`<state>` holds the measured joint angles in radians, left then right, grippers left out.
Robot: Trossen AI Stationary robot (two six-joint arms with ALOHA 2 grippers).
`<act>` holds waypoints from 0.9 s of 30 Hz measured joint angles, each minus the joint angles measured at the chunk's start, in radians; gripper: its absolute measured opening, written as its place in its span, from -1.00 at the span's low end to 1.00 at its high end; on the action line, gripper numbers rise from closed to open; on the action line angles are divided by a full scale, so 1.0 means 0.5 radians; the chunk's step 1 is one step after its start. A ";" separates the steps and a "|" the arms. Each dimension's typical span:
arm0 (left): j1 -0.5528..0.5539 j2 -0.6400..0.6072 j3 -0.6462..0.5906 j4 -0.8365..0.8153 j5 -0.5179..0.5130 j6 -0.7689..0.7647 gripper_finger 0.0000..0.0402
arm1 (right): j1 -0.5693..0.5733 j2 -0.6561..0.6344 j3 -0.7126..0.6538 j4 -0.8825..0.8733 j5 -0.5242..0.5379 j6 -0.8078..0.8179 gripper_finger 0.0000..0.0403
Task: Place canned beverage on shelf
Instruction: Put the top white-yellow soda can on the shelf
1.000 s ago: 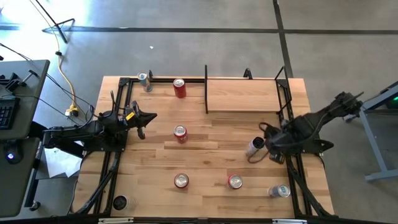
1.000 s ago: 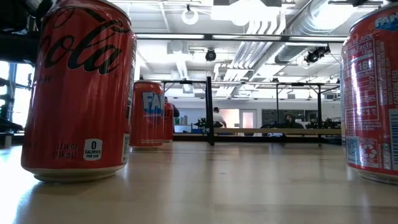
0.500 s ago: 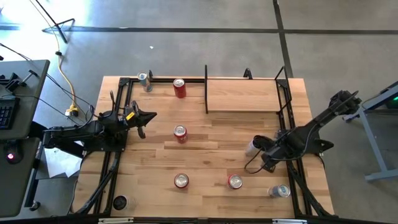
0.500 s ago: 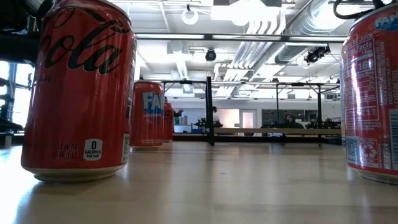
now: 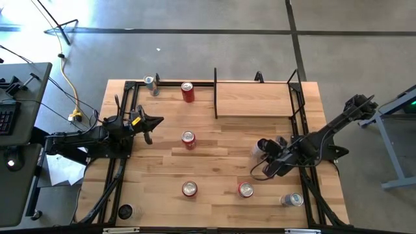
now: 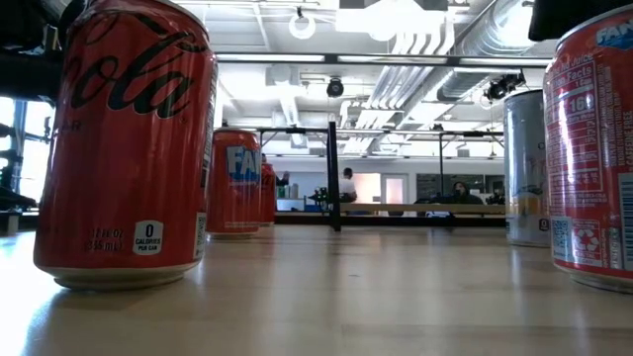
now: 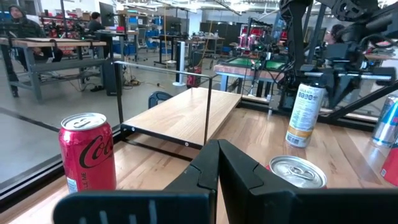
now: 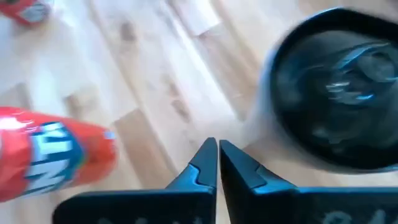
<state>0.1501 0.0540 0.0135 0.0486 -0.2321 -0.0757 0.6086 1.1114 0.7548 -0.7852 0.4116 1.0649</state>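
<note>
The right gripper [image 5: 272, 162] hangs over the light-wood surface [image 5: 221, 140] with its jaws clenched on nothing. Just beside them stands a pale can [image 5: 260, 148], seemingly upright, and a red can [image 5: 246, 189] stands close on the other side. The shelf [image 5: 253, 99], a smooth wooden ledge edged with thin black bars, lies well beyond the jaws, past the pale can. The left gripper [image 5: 148, 123] waits with its jaws clenched; another red can [image 5: 188, 138] stands just ahead of it.
</note>
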 joint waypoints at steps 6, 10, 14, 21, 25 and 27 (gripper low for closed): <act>0.000 0.001 0.000 -0.013 0.000 -0.002 -1.00 | 0.040 0.000 0.260 -0.263 -0.178 0.077 -0.51; 0.000 0.001 0.000 -0.014 0.003 -0.003 -1.00 | 0.109 0.000 0.479 -0.611 -0.051 0.124 0.00; 0.000 0.001 0.000 -0.014 0.004 -0.002 -1.00 | 0.138 0.000 0.557 -0.946 0.200 0.208 0.44; 0.000 0.001 0.000 -0.014 0.009 -0.001 -1.00 | -0.112 0.002 0.555 -0.917 0.278 -0.012 0.72; 0.000 0.001 0.000 -0.014 0.010 0.000 -1.00 | -0.238 0.003 0.555 -0.833 0.259 -0.204 0.73; 0.000 0.001 0.000 -0.014 0.011 0.000 -1.00 | -0.279 0.003 0.555 -0.873 0.255 -0.212 0.73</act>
<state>0.1501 0.0544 0.0135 0.0414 -0.2268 -0.0757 0.4691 1.1130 1.0321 -1.2217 0.5391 0.9590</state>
